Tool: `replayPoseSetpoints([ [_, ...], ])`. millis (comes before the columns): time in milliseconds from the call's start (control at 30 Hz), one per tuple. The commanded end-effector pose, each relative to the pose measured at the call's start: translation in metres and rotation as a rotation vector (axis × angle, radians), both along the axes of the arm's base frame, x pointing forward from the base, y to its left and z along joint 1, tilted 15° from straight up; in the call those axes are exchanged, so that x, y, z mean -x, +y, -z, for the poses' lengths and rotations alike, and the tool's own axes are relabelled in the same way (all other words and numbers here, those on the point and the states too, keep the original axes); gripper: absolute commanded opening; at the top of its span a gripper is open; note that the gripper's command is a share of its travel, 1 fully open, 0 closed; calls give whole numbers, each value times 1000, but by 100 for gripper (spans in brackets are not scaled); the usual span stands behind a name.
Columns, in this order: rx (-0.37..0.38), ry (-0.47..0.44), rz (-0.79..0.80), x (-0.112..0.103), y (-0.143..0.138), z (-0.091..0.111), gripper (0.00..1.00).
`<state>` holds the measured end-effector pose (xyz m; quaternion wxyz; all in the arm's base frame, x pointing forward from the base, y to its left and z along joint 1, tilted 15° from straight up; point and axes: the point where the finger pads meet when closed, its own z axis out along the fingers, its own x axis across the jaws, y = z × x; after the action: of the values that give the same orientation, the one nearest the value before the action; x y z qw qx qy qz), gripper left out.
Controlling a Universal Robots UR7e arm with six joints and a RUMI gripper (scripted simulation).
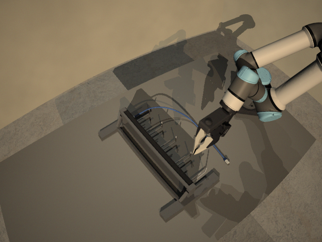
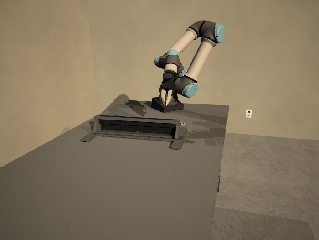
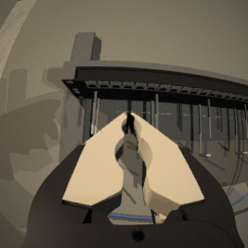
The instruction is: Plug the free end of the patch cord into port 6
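My gripper (image 1: 193, 153) (image 2: 165, 105) (image 3: 128, 115) is shut and empty, its tips pointing down above the table behind the rack's port side. The blue cord (image 1: 169, 107) (image 2: 119, 115) runs from the rack's far end in an arc, passes behind and below the gripper, and also shows between the finger bases in the wrist view (image 3: 130, 217). Its free plug (image 1: 227, 161) (image 2: 182, 123) lies on the table beyond the rack's near end; its latch side cannot be made out. The rack (image 1: 161, 148) (image 2: 139, 118) (image 3: 156, 73) stands upright; its port row is partly visible in the wrist view.
Thin metal cable guides (image 1: 175, 141) (image 3: 157, 111) stick out from the rack's port side, close to the gripper in the top view. The rack's feet (image 1: 171, 209) (image 2: 177, 144) extend at both ends. The table edge (image 2: 222, 144) lies beyond the plug's side.
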<state>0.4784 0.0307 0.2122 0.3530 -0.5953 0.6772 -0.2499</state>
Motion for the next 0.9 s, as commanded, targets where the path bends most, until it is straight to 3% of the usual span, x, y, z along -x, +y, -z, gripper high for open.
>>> replayPoseSetpoints([
  [0, 5, -3, 7, -7, 0, 4, 0],
  [867, 5, -3, 7, -29, 2, 22, 0],
])
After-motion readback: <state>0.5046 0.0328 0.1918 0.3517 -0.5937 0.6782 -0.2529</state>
